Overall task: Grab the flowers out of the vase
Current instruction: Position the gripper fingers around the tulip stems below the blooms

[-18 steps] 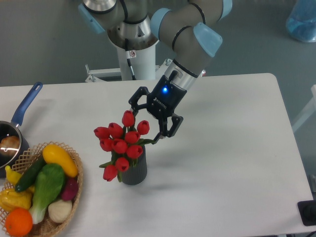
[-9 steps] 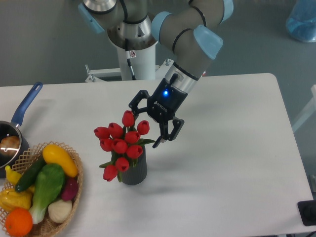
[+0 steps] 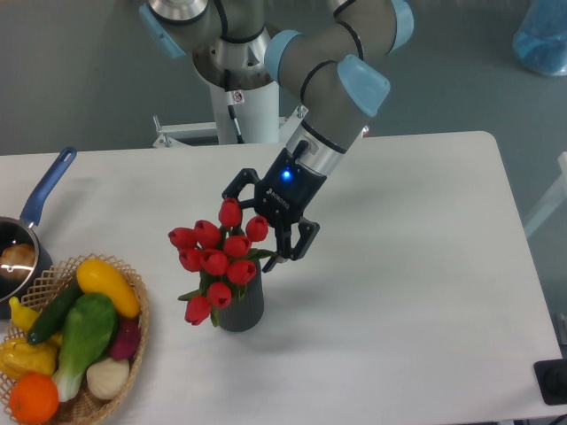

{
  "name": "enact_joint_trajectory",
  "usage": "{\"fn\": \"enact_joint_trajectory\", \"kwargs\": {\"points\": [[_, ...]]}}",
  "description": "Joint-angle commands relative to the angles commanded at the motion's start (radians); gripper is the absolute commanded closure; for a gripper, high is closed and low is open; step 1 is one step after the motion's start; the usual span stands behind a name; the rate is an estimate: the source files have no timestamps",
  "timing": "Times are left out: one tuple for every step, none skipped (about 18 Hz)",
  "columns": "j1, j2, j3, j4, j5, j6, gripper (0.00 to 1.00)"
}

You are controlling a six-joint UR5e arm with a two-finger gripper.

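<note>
Two black fingers point(image 3: 285, 251) are spread apart, grasping nothing, at the far right edge of the flowers point(image 3: 217, 257). Those red tulips stand in the vase point(image 3: 241, 305) on the white table point(image 3: 399, 266), right of the basket point(image 3: 133, 341).

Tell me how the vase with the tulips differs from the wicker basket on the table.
The vase is dark grey, ribbed and narrow, standing upright; the wicker basket is tan, woven, wide and shallow. The vase holds red flowers rising above its mouth; the basket holds mixed vegetables and fruit. The vase stands fully in view; the basket is cut off by the picture's left edge. Both rest on the white table.
</note>
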Motion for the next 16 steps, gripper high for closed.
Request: {"fn": "enact_joint_trajectory", "kwargs": {"points": [[-0.009,-0.005,0.005,0.005,-0.003,0.002,0.00],[-0.015,-0.006,0.005,0.003,-0.005,0.002,0.00],[-0.018,-0.012,0.005,0.005,-0.003,0.002,0.00],[-0.023,-0.018,0.006,0.006,-0.005,0.002,0.00],[-0.028,-0.018,0.006,0.006,-0.005,0.002,0.00],[-0.028,-0.018,0.006,0.006,-0.005,0.002,0.00],[-0.028,-0.021,0.006,0.006,-0.005,0.002,0.00],[-0.028,-0.023,0.006,0.009,-0.005,0.002,0.00],[-0.028,-0.023,0.006,0.009,-0.006,0.002,0.00],[-0.028,-0.025,0.006,0.009,-0.006,0.002,0.00],[-0.028,-0.023,0.008,0.009,-0.008,0.002,0.00],[-0.028,-0.025,0.008,0.011,-0.008,0.002,0.00],[-0.028,-0.025,0.008,0.011,-0.008,0.003,0.03],[-0.028,-0.025,0.008,0.011,-0.009,0.003,0.04],[-0.026,-0.025,0.008,0.012,-0.014,0.005,0.07],[-0.022,-0.026,0.008,0.012,-0.037,0.017,0.07]]}}
